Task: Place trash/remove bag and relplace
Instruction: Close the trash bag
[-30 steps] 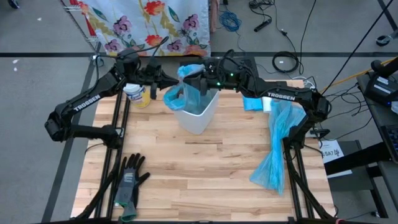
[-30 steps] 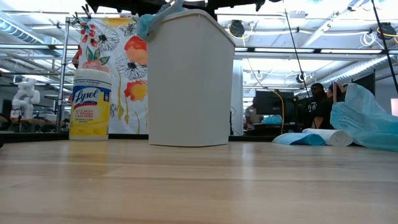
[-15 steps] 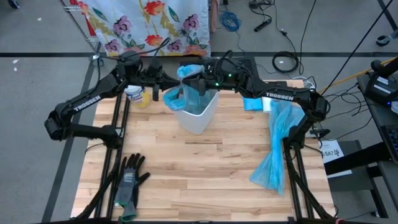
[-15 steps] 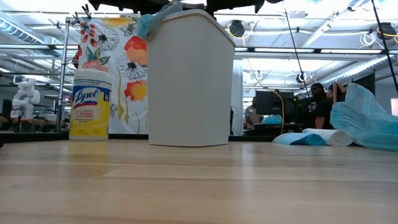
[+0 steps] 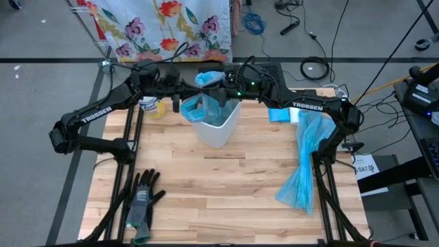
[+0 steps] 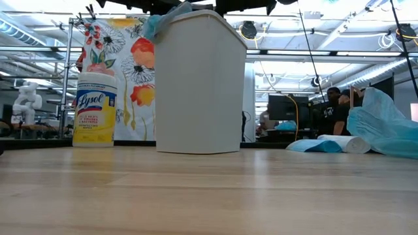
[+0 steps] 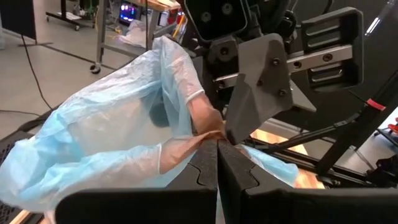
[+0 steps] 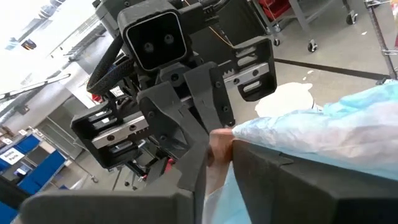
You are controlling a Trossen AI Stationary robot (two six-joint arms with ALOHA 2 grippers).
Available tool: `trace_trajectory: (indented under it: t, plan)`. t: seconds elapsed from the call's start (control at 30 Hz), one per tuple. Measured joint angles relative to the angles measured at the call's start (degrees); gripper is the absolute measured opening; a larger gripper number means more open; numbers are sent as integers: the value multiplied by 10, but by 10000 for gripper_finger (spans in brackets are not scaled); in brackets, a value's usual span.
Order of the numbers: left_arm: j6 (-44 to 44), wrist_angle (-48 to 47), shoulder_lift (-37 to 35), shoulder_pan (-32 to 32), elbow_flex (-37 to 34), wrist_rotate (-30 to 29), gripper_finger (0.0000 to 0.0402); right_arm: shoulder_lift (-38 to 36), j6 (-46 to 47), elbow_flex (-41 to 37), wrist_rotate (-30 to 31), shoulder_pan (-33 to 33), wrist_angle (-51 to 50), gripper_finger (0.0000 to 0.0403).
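A white bin [image 5: 218,127] stands on the wooden table at the far middle; the low view shows it too [image 6: 199,85]. A thin blue bag [image 5: 208,104] hangs into its mouth, and its bunched top [image 5: 209,77] rises above the rim. My left gripper [image 5: 184,96] is level at the bin's left side, shut on the bag. My right gripper [image 5: 218,89] comes level from the right over the bin, also shut on the bag. The two grippers face each other closely. No trash is in view. My left gripper pinches a gathered fold of the bag's upper edge [image 7: 186,146] between its two shut fingers. It comes level from the table's left. The film spreads slack beyond the fingers, above the bin. My right gripper pinches the bag's upper edge [image 8: 249,134] between its two fingers, level from the table's right. The film bunches at the fingers and trails back beside them. The bag hangs from there into the bin.
A yellow wipes canister [image 5: 151,106] stands left of the bin. A second blue bag [image 5: 305,165] drapes over the right arm's frame, with a roll of bags [image 5: 281,114] behind it. Black-and-grey gloves [image 5: 144,199] lie at the near left.
My left gripper has swung a little toward the table's right, closer to the bin and my right gripper, still shut on the bag. The bag's left part has drawn in with it. The bin has stayed put.
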Motion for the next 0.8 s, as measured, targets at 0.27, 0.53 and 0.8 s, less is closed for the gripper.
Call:
trace_trajectory:
  t: [0.27, 0.53, 0.8]
  plan:
    - [0, -4, 0, -9, 0, -15, 0, 0, -37, 0, 14, 0, 1, 3]
    - [0, -6, -5, -10, 0, -21, 0, 0, -29, 0, 10, 0, 67, 0]
    - [0, 35, -11, -1, 0, -19, 0, 0, -5, 0, -3, 3, 120, 0]
